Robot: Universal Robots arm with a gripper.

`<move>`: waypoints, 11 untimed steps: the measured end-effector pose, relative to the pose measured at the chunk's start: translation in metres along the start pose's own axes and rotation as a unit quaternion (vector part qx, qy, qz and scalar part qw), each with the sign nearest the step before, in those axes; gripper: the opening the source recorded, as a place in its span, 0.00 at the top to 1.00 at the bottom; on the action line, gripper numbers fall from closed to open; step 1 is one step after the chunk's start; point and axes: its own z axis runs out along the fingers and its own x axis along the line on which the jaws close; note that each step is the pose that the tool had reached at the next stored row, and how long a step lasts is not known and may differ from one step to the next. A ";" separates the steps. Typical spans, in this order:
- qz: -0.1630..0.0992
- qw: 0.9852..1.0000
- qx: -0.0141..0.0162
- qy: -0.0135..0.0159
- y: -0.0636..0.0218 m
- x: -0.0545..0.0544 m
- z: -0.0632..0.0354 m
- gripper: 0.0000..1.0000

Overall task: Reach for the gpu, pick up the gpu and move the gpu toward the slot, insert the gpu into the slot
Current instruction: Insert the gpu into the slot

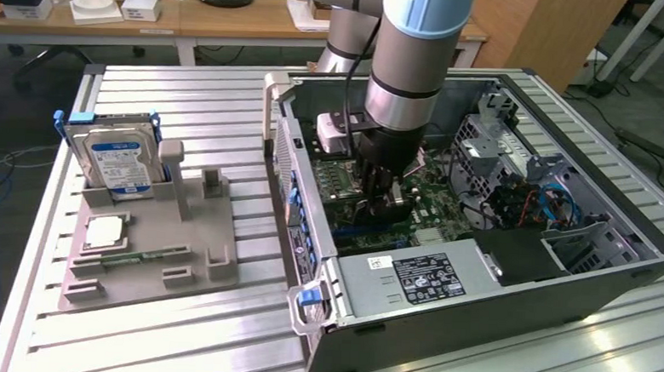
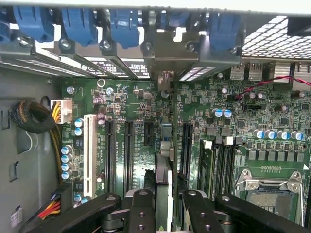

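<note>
The gpu, a flat green circuit card seen edge-on in the wrist view, stands upright on the green motherboard among the long black expansion slots, its metal end reaching toward the rear slot openings with blue plastic latches. The black fingers pinch the gpu's upper edge from both sides, partly closed on the card. How deep the card's lower edge sits in its slot cannot be told.

Room is tight: neighbouring black slots run just beside the card on either hand, and a silver processor socket frame lies near on one side. In the exterior view, the gripper is down inside the open black computer case, between the case's side wall and the drive cage.

The grey and blue arm descends almost vertically into the case. On the ribbed metal tabletop, well apart toward the exterior view's left, a grey fixture tray holds a silver blue-labelled hard drive upright.
</note>
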 end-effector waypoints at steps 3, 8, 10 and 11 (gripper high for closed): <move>0.000 1.000 0.000 0.000 -0.0001 0.000 0.0001 0.74; 0.000 1.000 0.000 0.000 0.0000 0.000 0.0001 0.74; 0.000 1.000 0.000 0.000 0.0008 0.000 0.0001 0.74; 0.000 1.000 0.000 0.000 0.0012 0.000 0.0002 0.74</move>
